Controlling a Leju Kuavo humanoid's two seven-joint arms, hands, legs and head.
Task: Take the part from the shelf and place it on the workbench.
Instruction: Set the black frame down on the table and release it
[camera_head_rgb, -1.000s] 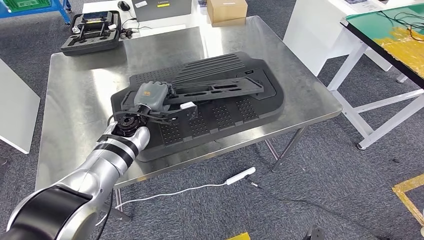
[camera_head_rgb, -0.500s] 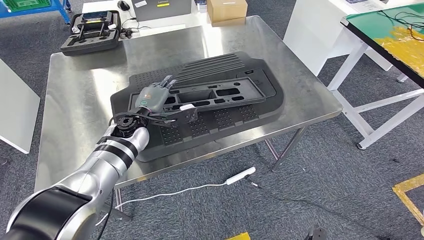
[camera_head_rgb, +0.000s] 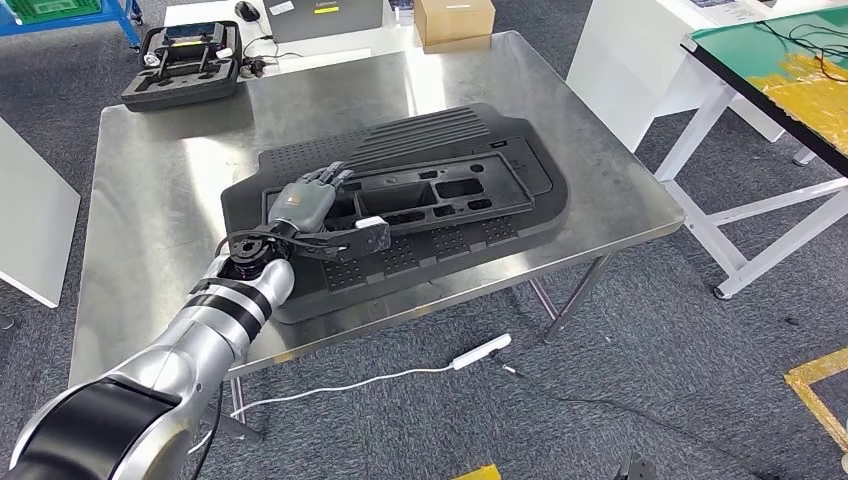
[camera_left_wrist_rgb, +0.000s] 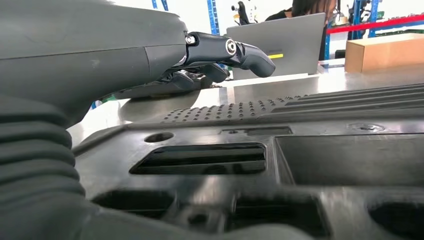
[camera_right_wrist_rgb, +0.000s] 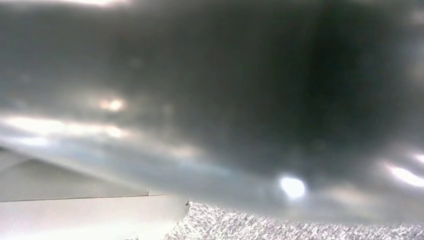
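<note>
Part (camera_head_rgb: 440, 190) flat on workbench (camera_head_rgb: 160, 200), case (camera_head_rgb: 183, 62) behind

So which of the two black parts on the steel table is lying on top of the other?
The narrow black frame with open cut-outs lies on top. The wide ribbed panel is underneath, flat on the table. The left hand is over the frame's end.

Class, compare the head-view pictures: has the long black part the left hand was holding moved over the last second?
Yes. The part has dropped flat onto the big black panel on the workbench; the left hand has opened above it.
</note>
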